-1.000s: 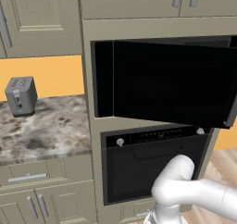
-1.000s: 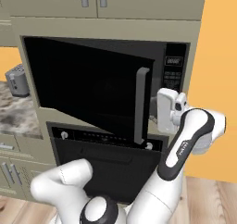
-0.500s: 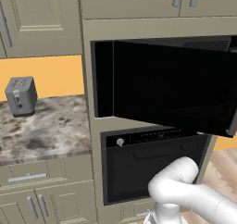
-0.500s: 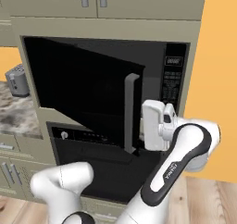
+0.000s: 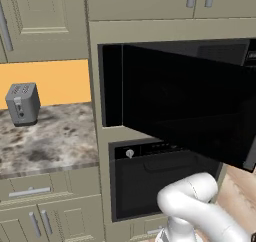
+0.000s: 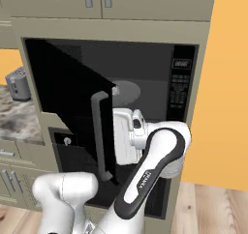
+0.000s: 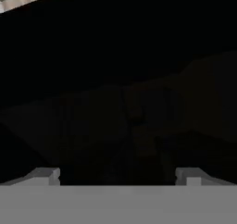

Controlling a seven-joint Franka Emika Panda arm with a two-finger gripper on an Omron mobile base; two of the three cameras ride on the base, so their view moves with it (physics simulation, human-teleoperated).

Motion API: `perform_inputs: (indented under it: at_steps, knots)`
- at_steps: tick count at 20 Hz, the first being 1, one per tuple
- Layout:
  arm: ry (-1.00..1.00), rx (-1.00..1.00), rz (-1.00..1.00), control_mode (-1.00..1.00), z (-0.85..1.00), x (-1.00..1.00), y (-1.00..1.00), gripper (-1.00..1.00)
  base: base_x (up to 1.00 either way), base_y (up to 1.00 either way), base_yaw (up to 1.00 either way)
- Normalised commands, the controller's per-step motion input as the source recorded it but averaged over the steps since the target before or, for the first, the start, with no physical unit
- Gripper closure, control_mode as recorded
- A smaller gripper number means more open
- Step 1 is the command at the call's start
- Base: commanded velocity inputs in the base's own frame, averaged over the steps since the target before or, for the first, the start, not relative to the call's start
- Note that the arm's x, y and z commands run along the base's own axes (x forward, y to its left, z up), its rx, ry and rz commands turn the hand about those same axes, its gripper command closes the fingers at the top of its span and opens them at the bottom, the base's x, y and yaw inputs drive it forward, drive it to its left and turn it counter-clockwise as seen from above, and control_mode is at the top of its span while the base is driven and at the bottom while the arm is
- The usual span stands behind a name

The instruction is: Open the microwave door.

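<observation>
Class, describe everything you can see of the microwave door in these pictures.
The microwave door is a wide, glossy black panel, glass by its look, with a long vertical grey bar handle along its free edge. Hinged at the left of the microwave, it stands swung well open, baring the grey interior and turntable. The robot's white hand sits just behind the handle edge; actual contact cannot be told.

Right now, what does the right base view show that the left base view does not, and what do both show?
Right base view: the microwave's grey inside with its turntable, the button panel, the door's vertical handle, and the hand behind the door's inner side.

Left base view: much of the marble counter and the cabinet drawers under it.

Both: the microwave door swung partly open, the oven below, the toaster and the upper cabinets.
</observation>
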Motion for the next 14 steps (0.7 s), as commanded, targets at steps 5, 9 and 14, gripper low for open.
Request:
perform_inputs:
  at_steps: [5,9,14]
  knots:
    - [0.07,0.0,0.24,-1.0,0.0,-0.84,0.97,-1.0,0.0,0.0,0.0]
    - [0.04,0.0,0.24,-1.0,0.0,-0.94,0.95,-1.0,0.0,0.0,0.0]
    - [0.01,0.0,0.23,-1.0,0.0,-1.0,0.94,-1.0,0.0,0.0,0.0]
